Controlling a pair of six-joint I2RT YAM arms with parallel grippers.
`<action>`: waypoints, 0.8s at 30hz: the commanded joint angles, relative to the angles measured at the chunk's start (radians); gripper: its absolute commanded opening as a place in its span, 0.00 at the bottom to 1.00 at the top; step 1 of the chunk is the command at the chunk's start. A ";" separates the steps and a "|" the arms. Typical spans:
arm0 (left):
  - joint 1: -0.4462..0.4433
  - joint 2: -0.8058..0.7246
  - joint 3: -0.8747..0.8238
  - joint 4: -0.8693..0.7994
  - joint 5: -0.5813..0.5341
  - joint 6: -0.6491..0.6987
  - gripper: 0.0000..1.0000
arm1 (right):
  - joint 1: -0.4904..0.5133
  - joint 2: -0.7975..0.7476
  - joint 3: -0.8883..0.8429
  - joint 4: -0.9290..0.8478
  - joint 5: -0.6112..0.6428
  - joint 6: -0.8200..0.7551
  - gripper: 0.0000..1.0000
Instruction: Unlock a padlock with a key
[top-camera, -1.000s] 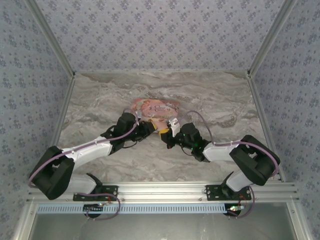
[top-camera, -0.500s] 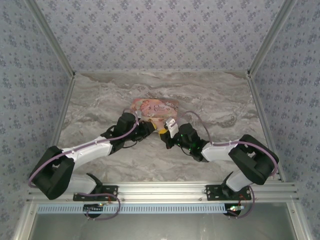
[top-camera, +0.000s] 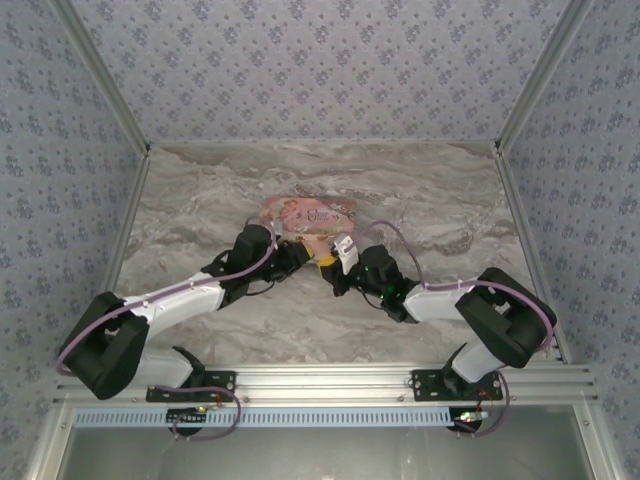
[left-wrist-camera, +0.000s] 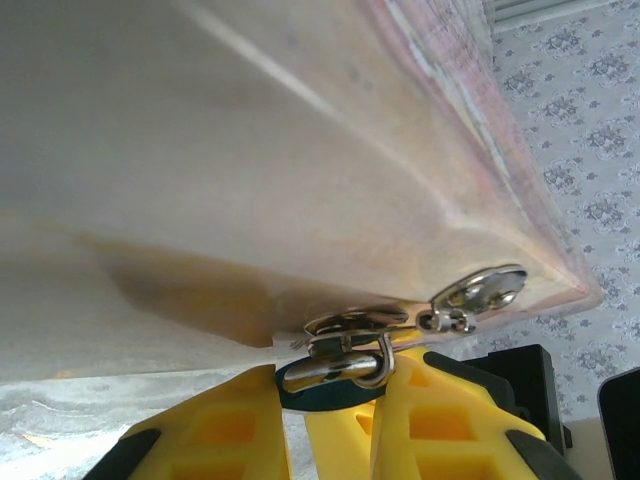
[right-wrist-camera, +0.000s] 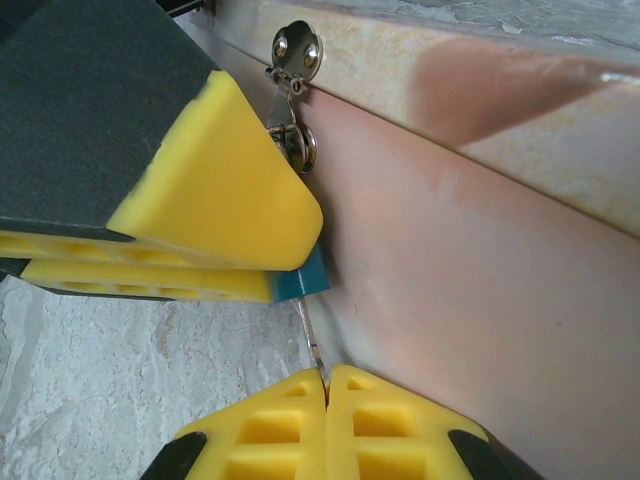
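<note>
Where the two arms meet, near the middle of the bench (top-camera: 200, 200), a pink box (top-camera: 310, 212) lies with its long side toward the near edge, and both grippers are drawn up against that near side.

Left gripper (left-wrist-camera: 332, 375): the jaws stand only narrowly apart and are clamped on the padlock (left-wrist-camera: 325, 398). The teal body sits between the yellow pads, one corner showing past them. The silvery shackle (left-wrist-camera: 335, 368) lies across the top of the body, just under the lower edge of the box wall, and passes through a metal hasp (left-wrist-camera: 480, 290) fixed to that wall. The padlock is thus held tight against the box side, at the hasp.

Right gripper (right-wrist-camera: 326, 385): the jaws are fully closed, pad against pad, pinching the key (right-wrist-camera: 311, 335) by its lower end. The key is a thin pale sliver rising from the pad tips beside the box wall. Its upper end reaches the exposed teal corner of the padlock (whether it is seated in the keyway cannot be told from these views).

In the overhead view the two grippers stand tip to tip, the left one on the left, both touching or all but touching the near face of the box. The padlock and key are too small to make out from that camera.
</note>
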 joint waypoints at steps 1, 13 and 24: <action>-0.031 -0.027 0.036 0.033 0.150 -0.004 0.15 | -0.011 -0.027 -0.007 0.053 0.027 -0.010 0.00; -0.029 -0.028 0.037 0.021 0.139 -0.003 0.15 | 0.008 -0.029 -0.041 0.050 0.035 -0.006 0.00; -0.029 -0.028 0.034 0.019 0.133 -0.001 0.15 | 0.023 -0.028 -0.061 0.039 0.050 -0.003 0.00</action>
